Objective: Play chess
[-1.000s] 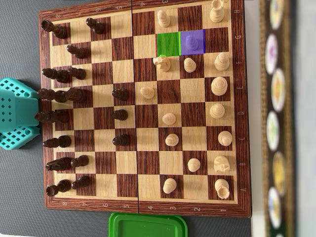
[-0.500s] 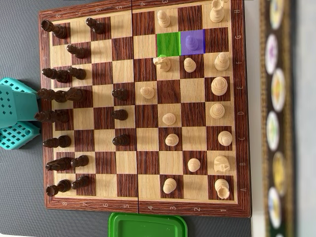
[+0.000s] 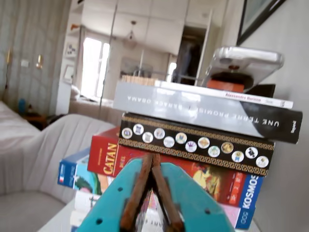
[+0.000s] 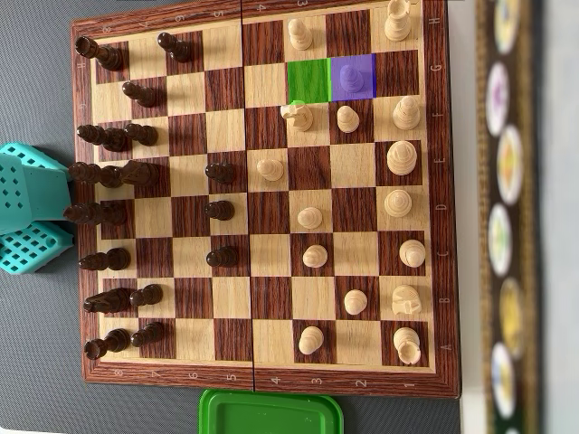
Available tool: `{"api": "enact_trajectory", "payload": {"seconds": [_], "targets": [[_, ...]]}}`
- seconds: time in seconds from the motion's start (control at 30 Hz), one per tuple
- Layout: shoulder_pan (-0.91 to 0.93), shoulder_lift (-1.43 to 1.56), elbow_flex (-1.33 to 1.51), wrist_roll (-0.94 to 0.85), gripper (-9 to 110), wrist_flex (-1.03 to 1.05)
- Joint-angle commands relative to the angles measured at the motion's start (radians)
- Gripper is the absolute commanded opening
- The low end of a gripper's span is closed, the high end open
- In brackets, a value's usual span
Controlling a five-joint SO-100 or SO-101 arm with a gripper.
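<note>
In the wrist view my teal gripper (image 3: pixel 152 159) rises from the bottom edge. Its brown-padded jaws meet at the tips and hold nothing. It points at a stack of books and game boxes, not at the board. The overhead view shows the wooden chessboard (image 4: pixel 262 378) with dark pieces (image 4: pixel 220 211) on the left and light pieces (image 4: pixel 309 218) on the right. One square is tinted green (image 4: pixel 309 80). The square beside it is tinted purple (image 4: pixel 353 78) and holds a pawn. A teal part of my arm (image 4: pixel 32 208) sits off the board's left edge.
The stack facing the gripper holds a red Catan box (image 3: pixel 108 157), a black box with round icons (image 3: pixel 193 142) and a grey book (image 3: pixel 207 116), with a phone on top (image 3: pixel 244 63). In the overhead view the stack (image 4: pixel 507 217) stands right of the board, and a green lid (image 4: pixel 271 413) lies below it.
</note>
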Motion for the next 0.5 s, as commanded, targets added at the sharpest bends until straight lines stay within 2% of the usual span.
{"api": "enact_trajectory", "payload": {"seconds": [0.0,0.27,0.47], "targets": [[-0.020,-0.005,-0.138,0.000,2,0.348],[-0.049,-0.181,-0.331,0.006,2,0.871],[-0.049,-0.403,-0.535,0.000,2,1.057]]}}
